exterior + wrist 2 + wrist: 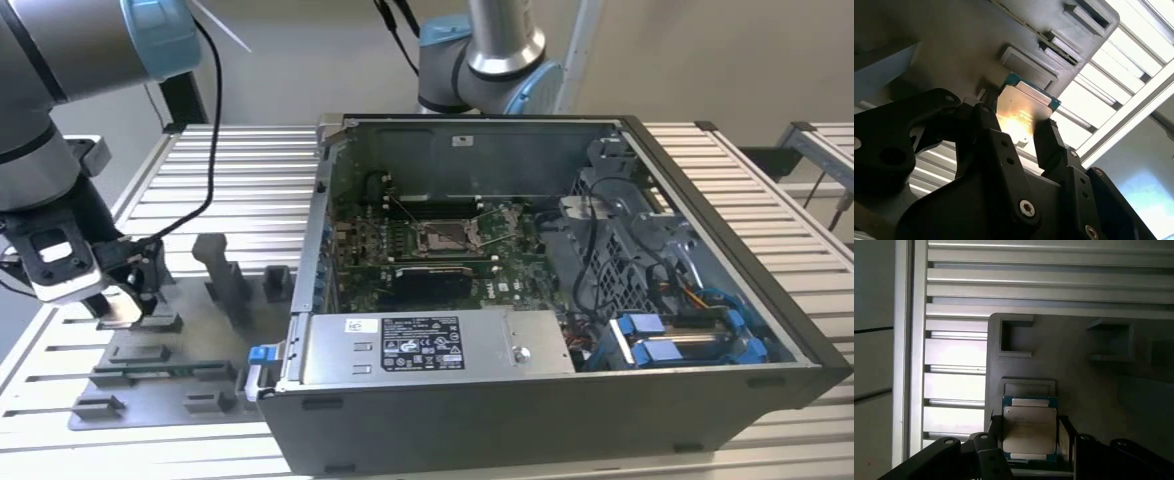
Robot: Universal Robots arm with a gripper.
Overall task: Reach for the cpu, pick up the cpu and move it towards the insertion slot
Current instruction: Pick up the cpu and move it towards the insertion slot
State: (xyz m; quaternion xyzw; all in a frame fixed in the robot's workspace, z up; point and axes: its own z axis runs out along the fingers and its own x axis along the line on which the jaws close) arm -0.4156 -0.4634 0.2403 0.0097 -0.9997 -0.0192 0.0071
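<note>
**Bright light, plain surroundings**

A slatted aluminium worktop (240, 170) stretched across the exterior view, its ribs catching bright light. A plain beige wall (721, 50) stood behind, and a second slatted bench (830, 150) sat at the exterior view's right.

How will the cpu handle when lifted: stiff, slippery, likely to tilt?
Probably stiff: the cpu is a thin flat square with a metallic-looking lid. Likely slippery, since its top glares in the second wrist view. Its thin edges give little hold, so it may tilt if gripped off-centre.
</note>
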